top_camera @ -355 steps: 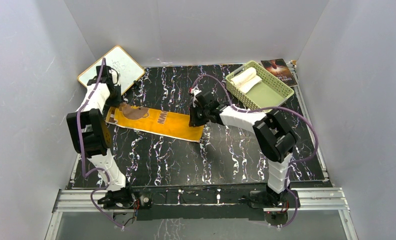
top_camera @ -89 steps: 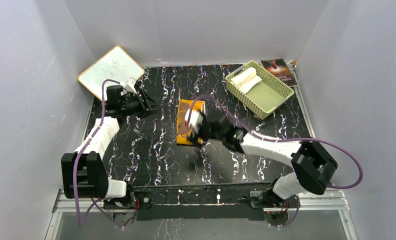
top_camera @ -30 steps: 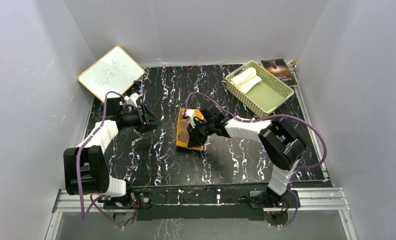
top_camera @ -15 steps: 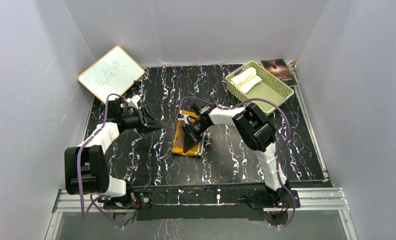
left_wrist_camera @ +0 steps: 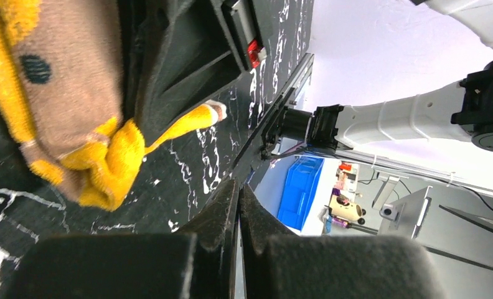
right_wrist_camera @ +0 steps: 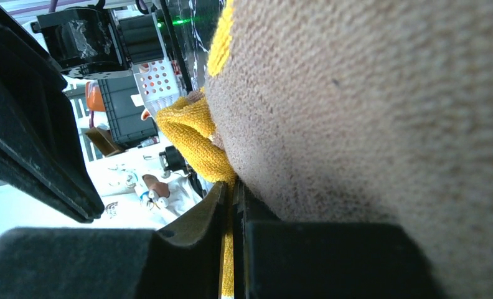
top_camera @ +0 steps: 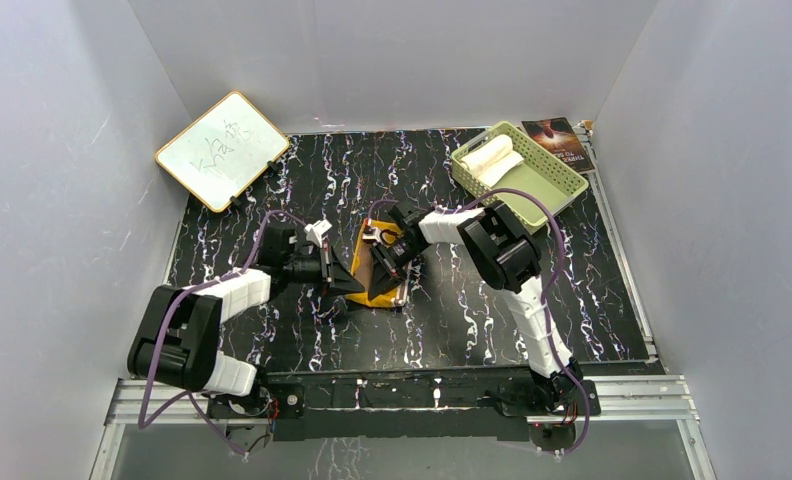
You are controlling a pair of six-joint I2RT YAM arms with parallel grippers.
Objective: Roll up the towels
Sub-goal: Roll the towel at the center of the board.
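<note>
L tool (left_wrist_camera: 239, 187) shut, empty, just at 9 o'clock of yellow towel (left_wrist_camera: 101, 165) mid-table (top_camera: 472, 320), R tool (right_wrist_camera: 233, 199) clamped on its edge; cream towel (top_camera: 492, 157) in green basket (top_camera: 572, 185) at 1 o'clock; whiteboard (top_camera: 222, 150) scrawl at 11 and book (top_camera: 560, 140) text unreadable.

Two towels: one mustard-yellow towel (left_wrist_camera: 51, 87) left of the green basket (top_camera: 537, 190), one cream towel (top_camera: 492, 157) inside it. One basket, one white board (top_camera: 222, 150), one booklet (top_camera: 564, 142) behind the basket. Two arms: left arm (top_camera: 237, 292), right arm (top_camera: 452, 222).
</note>
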